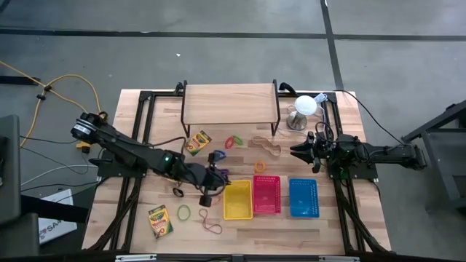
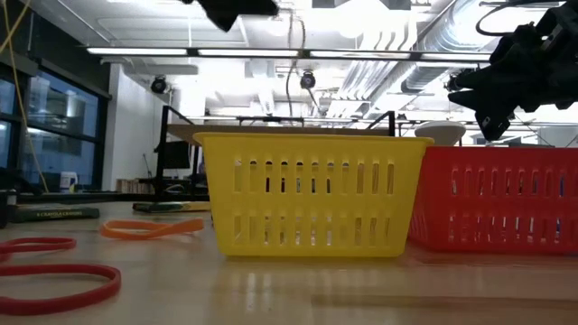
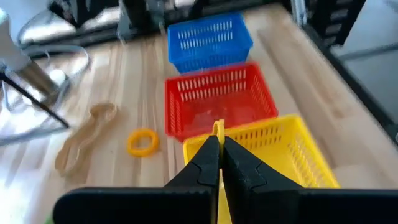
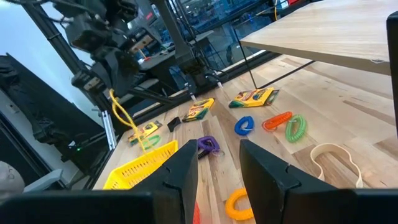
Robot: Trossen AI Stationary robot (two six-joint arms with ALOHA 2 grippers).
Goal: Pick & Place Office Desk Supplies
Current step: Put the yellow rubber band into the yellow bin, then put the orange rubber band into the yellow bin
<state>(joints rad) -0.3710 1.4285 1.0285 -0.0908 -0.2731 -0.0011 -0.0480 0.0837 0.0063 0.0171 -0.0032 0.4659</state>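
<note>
Grey concrete floor (image 1: 233, 58) lies around the wooden table (image 1: 328, 233). Long ceiling light strips (image 2: 271, 51) glow overhead, with tall dark windows (image 2: 41, 135) along one side.

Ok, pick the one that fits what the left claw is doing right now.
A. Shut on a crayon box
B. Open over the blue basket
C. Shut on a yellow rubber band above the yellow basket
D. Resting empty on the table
C: the left claw is pinched shut on a yellow rubber band that dangles above the yellow basket.
</note>
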